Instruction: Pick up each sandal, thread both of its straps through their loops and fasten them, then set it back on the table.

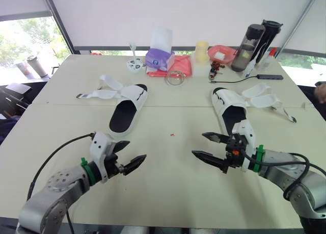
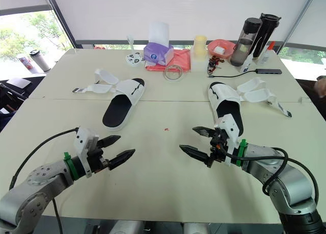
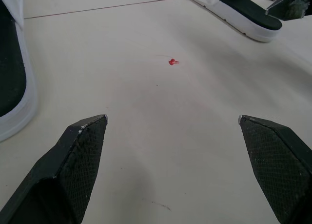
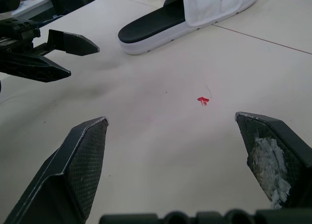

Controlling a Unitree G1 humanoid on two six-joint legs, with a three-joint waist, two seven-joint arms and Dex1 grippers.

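One sandal (image 1: 227, 101) heel behind right fingers (image 1: 214, 137)

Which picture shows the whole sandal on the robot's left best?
The left eye view: the left sandal lies whole, both straps spread open; the right eye view matches. The left wrist view shows a piece of its sole; the right wrist view cuts off its straps.

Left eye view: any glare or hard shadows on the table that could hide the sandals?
Left eye view: daylight is even, with no glare patch on the table; the window at left is washed out; the white straps of the left sandal and right sandal stand weakly against the pale top, their black footbeds strongly. Right wrist view: a faint, soft shadow lies under the left gripper.
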